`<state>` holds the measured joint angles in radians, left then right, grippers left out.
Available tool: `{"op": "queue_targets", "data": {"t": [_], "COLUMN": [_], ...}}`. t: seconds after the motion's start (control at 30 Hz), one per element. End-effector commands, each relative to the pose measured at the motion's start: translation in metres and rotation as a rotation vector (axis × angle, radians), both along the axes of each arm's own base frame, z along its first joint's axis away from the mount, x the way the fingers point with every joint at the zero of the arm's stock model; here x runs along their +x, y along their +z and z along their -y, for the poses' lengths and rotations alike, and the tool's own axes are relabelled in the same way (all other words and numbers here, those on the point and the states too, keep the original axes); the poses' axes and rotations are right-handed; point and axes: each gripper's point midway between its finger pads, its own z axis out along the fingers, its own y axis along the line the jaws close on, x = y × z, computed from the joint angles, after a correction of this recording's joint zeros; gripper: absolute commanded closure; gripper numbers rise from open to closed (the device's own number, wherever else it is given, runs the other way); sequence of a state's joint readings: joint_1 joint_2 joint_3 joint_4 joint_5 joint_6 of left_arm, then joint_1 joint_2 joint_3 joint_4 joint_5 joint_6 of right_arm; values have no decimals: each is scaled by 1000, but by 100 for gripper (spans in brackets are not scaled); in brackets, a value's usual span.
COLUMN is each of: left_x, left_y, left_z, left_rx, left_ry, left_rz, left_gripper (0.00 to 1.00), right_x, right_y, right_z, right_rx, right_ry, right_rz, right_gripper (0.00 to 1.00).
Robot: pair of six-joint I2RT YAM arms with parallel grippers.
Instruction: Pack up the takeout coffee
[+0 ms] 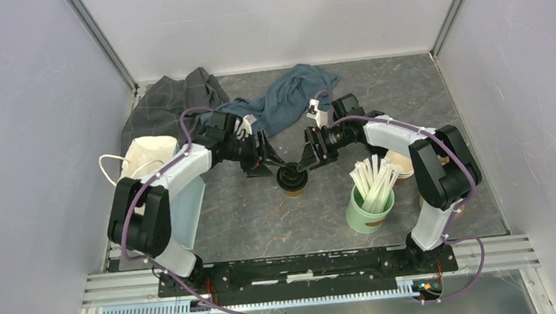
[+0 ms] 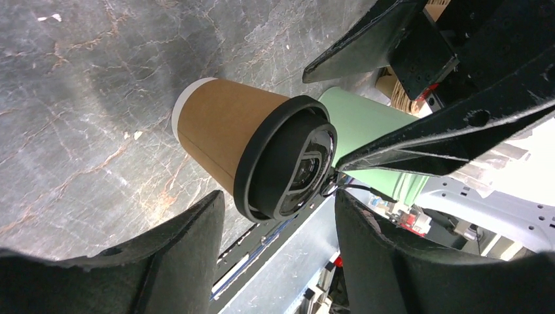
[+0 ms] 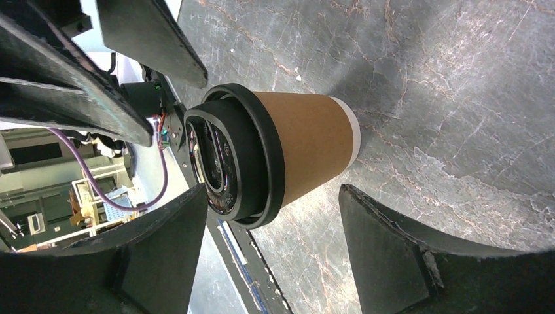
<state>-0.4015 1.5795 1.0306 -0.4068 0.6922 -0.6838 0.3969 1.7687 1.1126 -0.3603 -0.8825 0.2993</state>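
One takeout coffee [image 1: 291, 179], a brown kraft cup with a black sip lid, stands upright on the table's middle. My left gripper [image 1: 266, 160] hovers just to its left and my right gripper [image 1: 312, 155] just to its right, tips pointing at each other over the lid. In the left wrist view the cup [image 2: 226, 137] lies beyond the open left gripper [image 2: 278, 219], whose fingers [image 2: 170, 261] do not touch it. The right wrist view shows the cup [image 3: 311, 147] ahead of the open right gripper [image 3: 269, 199], with a gap on each side.
A green cup of white wrapped straws stands near the right arm, with lidless cups [image 1: 401, 162] behind it. A white bag [image 1: 144, 158] sits at the left. Grey cloth [image 1: 169, 98] and blue cloth [image 1: 292, 94] lie at the back. A metal rail [image 1: 308, 265] runs along the front.
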Motion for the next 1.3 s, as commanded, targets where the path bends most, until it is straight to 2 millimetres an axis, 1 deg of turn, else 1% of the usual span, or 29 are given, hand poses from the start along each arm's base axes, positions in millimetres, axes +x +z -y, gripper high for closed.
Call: {"op": "queue_targets", "data": {"t": [0.0,0.07,0.1,0.17,0.23,0.27,0.37,0.47,0.53,0.6,0.67,0.73,0.77,0.8,0.83,0.87,0.93,1.0,1.07,1.1,1.17,1.27], "left_x": [3,3,3,2,-2,-5,-20,-39,-53,-60,-60,-50,-42,-28,-19,-10,6,17,25,27,31,36], "left_y": [-2,-7,-11,-21,-35,-45,-73,-100,-115,-122,-122,-107,-95,-76,-62,-46,-18,5,25,33,48,68], "left_z": [10,11,11,7,0,-4,-17,-34,-42,-49,-53,-45,-38,-30,-23,-17,-7,1,6,8,8,5], "left_rx": [-54,-52,-44,-10,34,60,135,217,245,275,300,263,230,191,164,136,93,52,22,13,16,39], "left_ry": [-32,-42,-43,-35,-17,-7,15,34,34,29,21,8,4,4,-1,-4,-8,-14,-22,-26,-28,-24], "left_rz": [-22,-30,-36,-53,-77,-97,-156,-193,-224,-233,-219,-187,-159,-116,-89,-58,-12,33,67,80,105,148], "left_gripper": [31,33,35,40,44,47,53,58,60,61,62,61,60,58,54,49,34,27,24,23,22,20], "right_x": [9,7,6,2,-1,-4,-13,-25,-33,-35,-31,-20,-14,-8,0,4,11,15,19,20,26,34], "right_y": [11,6,2,-7,-20,-28,-61,-100,-116,-121,-114,-92,-78,-62,-46,-35,-15,1,15,20,33,49], "right_z": [-6,-5,-4,-3,-1,2,15,37,49,57,58,49,43,36,30,25,16,9,4,4,4,9], "right_rx": [46,46,41,34,19,5,-85,-223,-290,-333,-349,-325,-300,-273,-251,-239,-214,-193,-177,-179,-187,-220], "right_ry": [6,4,2,2,-10,-20,-47,-85,-90,-92,-81,-66,-60,-51,-42,-35,-18,-9,-5,-5,-12,-25], "right_rz": [29,21,17,0,-19,-29,-51,-74,-78,-69,-47,-10,17,40,67,82,110,126,148,155,189,237], "right_gripper": [20,21,23,28,37,42,50,52,52,52,52,51,49,46,43,41,36,32,27,26,19,11]}}
